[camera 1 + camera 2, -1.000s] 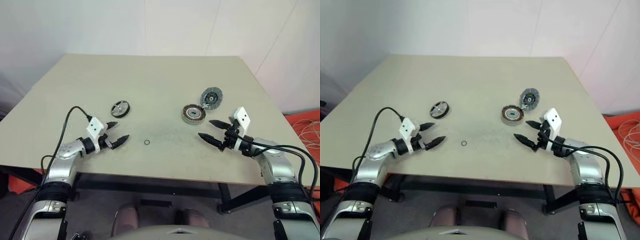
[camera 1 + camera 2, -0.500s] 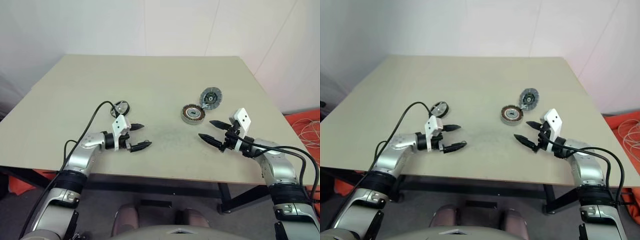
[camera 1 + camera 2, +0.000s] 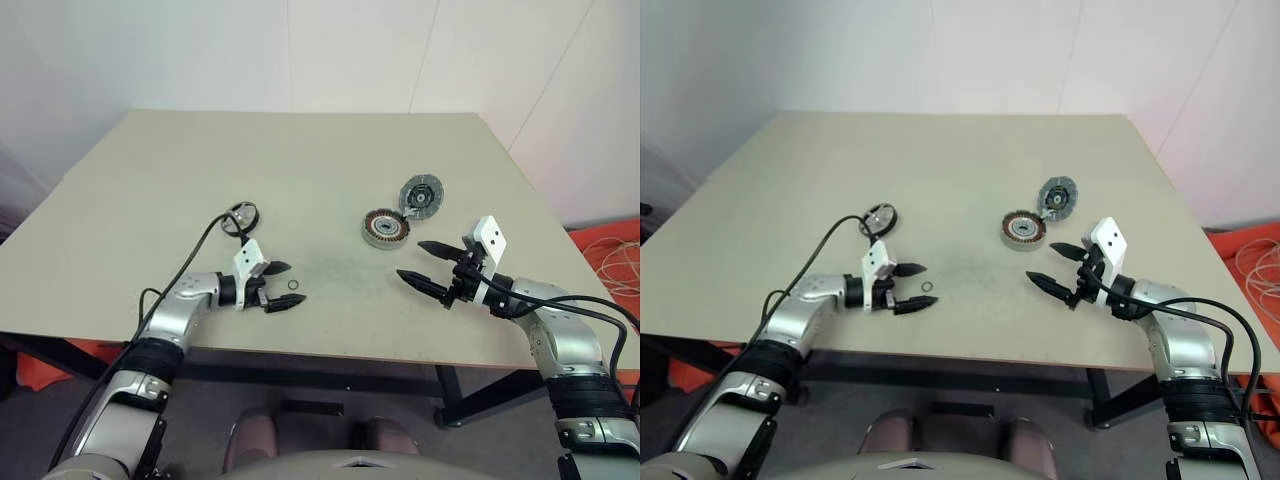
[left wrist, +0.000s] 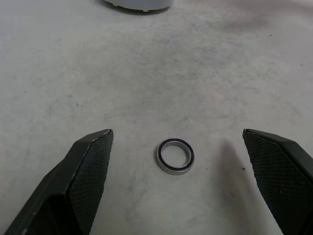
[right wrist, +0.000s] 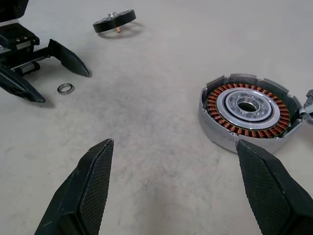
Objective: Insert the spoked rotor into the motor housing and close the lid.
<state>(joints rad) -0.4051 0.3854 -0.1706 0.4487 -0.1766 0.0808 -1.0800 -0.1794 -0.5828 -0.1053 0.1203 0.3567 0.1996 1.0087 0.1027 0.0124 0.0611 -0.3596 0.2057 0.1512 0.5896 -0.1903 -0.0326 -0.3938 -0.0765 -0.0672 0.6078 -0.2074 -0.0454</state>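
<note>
While the left pincer hung low over the counter with its black fingers spread apart, the small thin ring lay flat between the tips, touched by neither. Behind it and apart sat the spoked rotor, partly crossed by the arm's cable. With its fingers also wide apart and empty, the right pincer pointed toward the motor housing, which rested copper coils up just beside the lid on the counter's right half.
</note>
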